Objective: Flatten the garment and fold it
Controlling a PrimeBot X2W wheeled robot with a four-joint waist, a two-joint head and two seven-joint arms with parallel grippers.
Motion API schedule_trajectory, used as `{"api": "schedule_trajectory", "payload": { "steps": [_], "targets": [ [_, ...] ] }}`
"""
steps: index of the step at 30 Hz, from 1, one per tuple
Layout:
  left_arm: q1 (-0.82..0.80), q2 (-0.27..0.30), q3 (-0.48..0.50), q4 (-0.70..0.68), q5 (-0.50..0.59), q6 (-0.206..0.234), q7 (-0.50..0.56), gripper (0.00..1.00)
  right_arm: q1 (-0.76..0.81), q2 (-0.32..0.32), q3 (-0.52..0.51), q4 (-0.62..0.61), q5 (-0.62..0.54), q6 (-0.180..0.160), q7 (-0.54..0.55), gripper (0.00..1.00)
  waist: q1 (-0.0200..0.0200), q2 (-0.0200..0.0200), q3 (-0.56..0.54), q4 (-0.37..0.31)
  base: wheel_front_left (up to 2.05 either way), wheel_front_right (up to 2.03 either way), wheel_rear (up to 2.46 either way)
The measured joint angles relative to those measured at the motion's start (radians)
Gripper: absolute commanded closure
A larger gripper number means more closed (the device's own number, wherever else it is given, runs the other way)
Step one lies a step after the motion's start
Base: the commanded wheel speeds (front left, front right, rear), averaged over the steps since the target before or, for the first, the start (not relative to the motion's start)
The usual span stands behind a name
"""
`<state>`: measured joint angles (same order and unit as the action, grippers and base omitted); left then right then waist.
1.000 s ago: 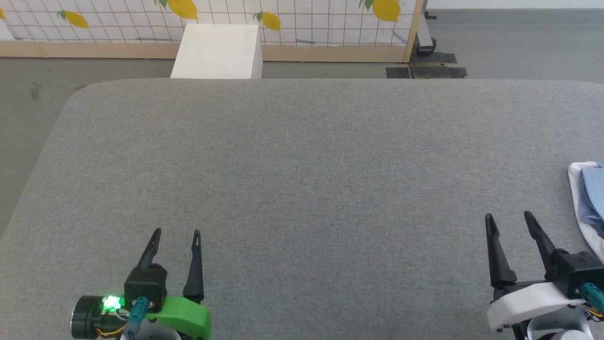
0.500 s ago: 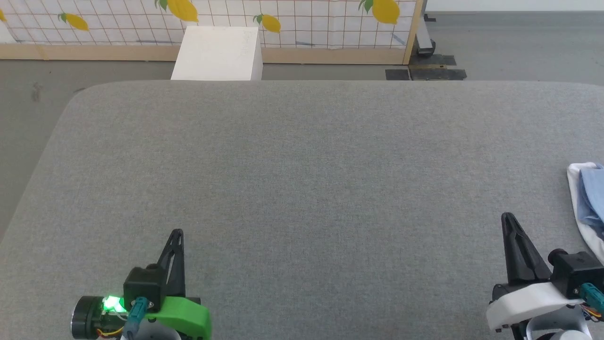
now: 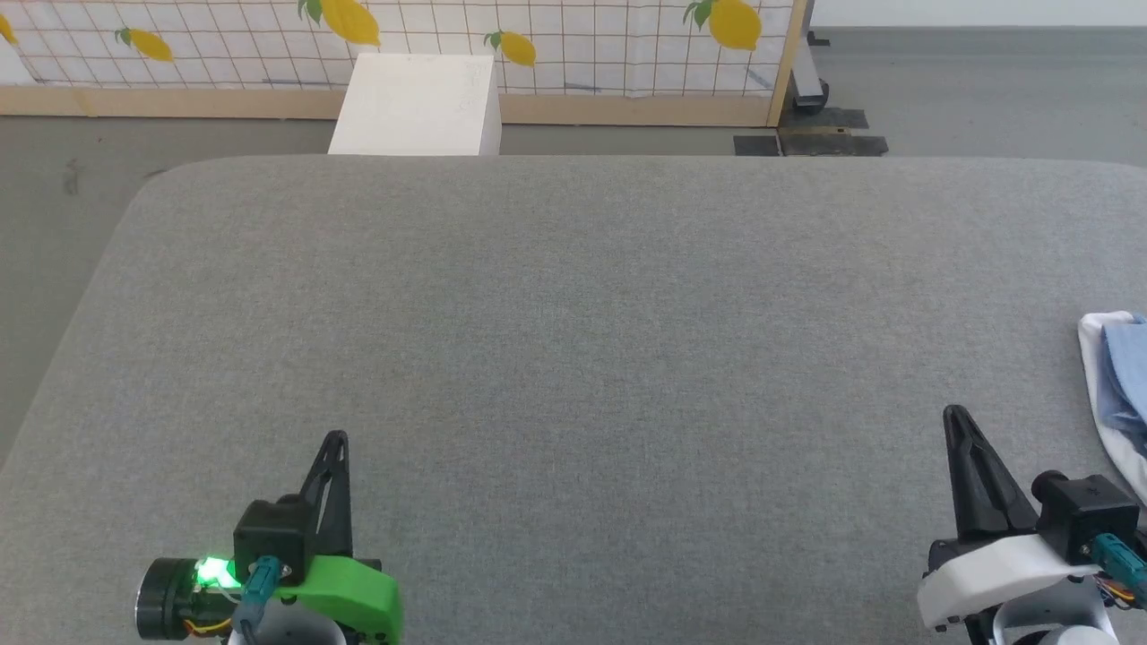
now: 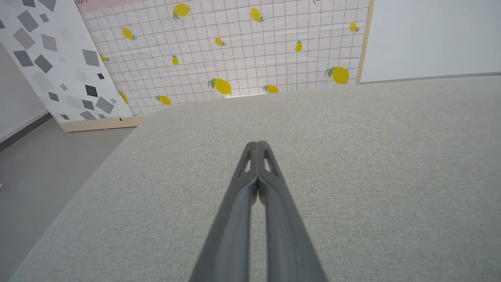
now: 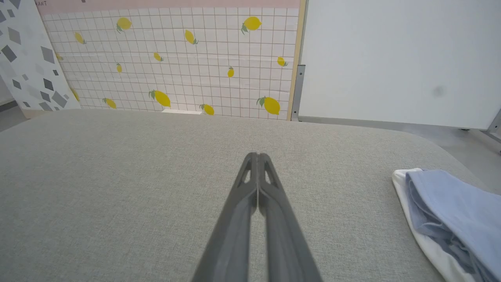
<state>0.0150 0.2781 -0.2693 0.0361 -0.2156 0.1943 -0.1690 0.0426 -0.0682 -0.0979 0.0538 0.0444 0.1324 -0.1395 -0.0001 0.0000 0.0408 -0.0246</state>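
Cloth bunched at the right edge of the table [image 3: 573, 296] is the garment [image 3: 1122, 376]: light and limp, I judge, best pinched at its white border, likely to drag on the table's grey woven top. Both the left gripper [image 3: 335, 441] and the right gripper [image 3: 955, 417] hover over the table's near edge, fingers pressed together, empty. Beyond its far edge stand a white box [image 3: 417, 103] and a lemon-print screen [image 3: 582, 45].

Right of the right gripper [image 5: 257, 154], the garment [image 5: 450, 203] ran past the picture's edge, bunched folds hiding its front.

Bright, even light (faint shadows)
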Motion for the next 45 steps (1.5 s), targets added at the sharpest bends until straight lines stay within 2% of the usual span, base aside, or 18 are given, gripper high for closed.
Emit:
{"api": "schedule_trajectory", "payload": {
  "steps": [45],
  "targets": [
    [-0.001,-0.09,0.108,-0.013,0.077,-0.077,0.067,1.0,-0.003,0.006,0.039,-0.019,-0.012,0.0,0.056,1.0,0.0001,0.0,-0.017,0.01,0.0,0.0,0.0]
  ]
}}
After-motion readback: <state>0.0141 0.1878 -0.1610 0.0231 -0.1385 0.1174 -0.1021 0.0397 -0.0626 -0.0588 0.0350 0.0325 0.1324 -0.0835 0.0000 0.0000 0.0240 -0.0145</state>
